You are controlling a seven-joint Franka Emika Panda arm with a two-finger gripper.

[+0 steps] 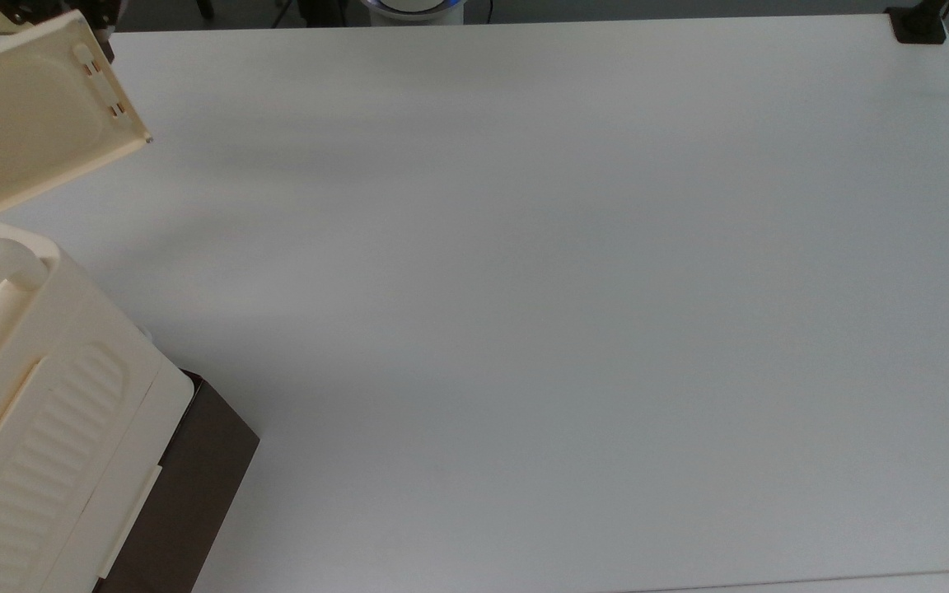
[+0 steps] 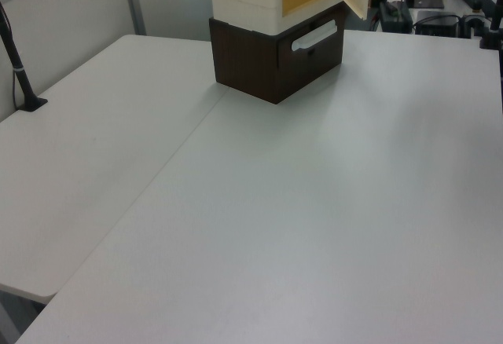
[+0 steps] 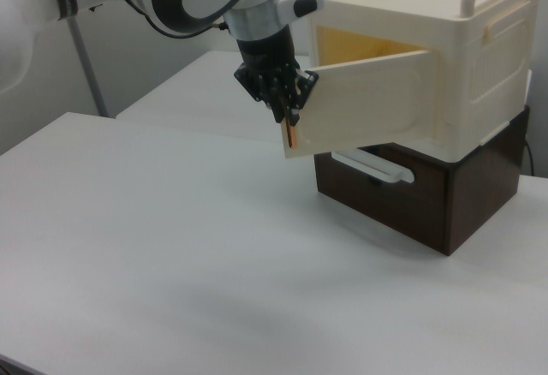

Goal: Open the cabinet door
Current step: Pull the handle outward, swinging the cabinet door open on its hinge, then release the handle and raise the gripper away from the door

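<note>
Cream cabinet [image 3: 445, 58], dk brown base [image 3: 428, 195]

the cabinet [image 3: 445, 58] stands on the table [image 3: 171, 255] at the right view's right; the cabinet door [image 3: 364, 105] swung out leftward — gripper [image 3: 287, 101] at its free edge

white table [image 1: 573, 313], matte, big flat top with a seam line running across it in the left view. the cabinet [image 3: 445, 75] stands directly on it, dark brown base down, just beside the gripper [image 3: 289, 105], on the right view's right. black clamp post [image 2: 17, 61] sits at the table edge, well apart from the gripper.
</note>
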